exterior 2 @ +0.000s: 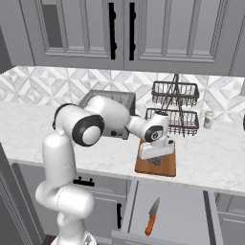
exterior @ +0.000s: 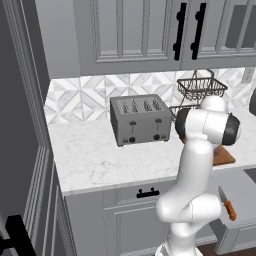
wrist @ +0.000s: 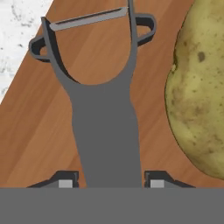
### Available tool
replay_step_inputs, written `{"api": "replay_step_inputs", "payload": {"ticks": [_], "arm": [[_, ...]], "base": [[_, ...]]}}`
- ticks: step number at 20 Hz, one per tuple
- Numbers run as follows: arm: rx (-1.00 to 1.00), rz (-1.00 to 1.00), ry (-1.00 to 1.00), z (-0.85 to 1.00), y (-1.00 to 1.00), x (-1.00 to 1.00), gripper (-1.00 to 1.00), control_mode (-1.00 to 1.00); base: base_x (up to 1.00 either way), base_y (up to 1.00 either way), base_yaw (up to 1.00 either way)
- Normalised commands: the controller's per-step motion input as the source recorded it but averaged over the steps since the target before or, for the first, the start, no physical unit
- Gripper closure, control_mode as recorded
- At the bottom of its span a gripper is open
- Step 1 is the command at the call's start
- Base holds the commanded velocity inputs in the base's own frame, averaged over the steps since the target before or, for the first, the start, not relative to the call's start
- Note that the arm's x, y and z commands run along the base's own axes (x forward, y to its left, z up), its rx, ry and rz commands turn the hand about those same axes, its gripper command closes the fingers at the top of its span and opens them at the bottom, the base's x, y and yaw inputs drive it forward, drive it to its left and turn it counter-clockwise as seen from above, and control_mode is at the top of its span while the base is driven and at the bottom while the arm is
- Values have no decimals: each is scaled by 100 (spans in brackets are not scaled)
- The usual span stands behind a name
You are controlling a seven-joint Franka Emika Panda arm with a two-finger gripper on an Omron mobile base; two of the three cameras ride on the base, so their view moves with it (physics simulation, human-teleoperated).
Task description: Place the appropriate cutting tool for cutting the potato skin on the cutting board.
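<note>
fingers (wrist: 65,183) spread beside peeler (wrist: 105,131) handle, not clamped | peeler laid on board (wrist: 39,131) | potato (wrist: 199,92) just beside

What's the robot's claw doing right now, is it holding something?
Gripper: the peeler lies between its fingertips over the cutting board, beside the potato; whether it grips the peeler or has let go cannot be told.

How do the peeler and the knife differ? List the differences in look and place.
The peeler is all dark grey, with a forked head and a thin crosswise blade; the knife has an orange handle and a pointed grey blade. The peeler is over the cutting board beside the potato, between the gripper fingertips; the knife lies in the open drawer below the counter. Both are slender cutting tools.
</note>
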Motion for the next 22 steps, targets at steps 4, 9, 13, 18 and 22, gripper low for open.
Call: {"api": "replay_step_inputs", "payload": {"ticks": [4, 9, 13, 18, 22], "arm": [[0, -8, -12, 0, 8, -6, -100, -100], [0, -8, -16, 46, 0, -12, -100, -100], [7, -13, -20, 100, 7, -98, -100, -100], [5, -27, -11, 97, 56, -100, -100, -100], [3, -35, -7, 73, 99, -100, -100, -100]], "base": [[0, 0, 0], [0, 0, 0], [0, 0, 0], [0, 0, 0], [0, 0, 0]]}}
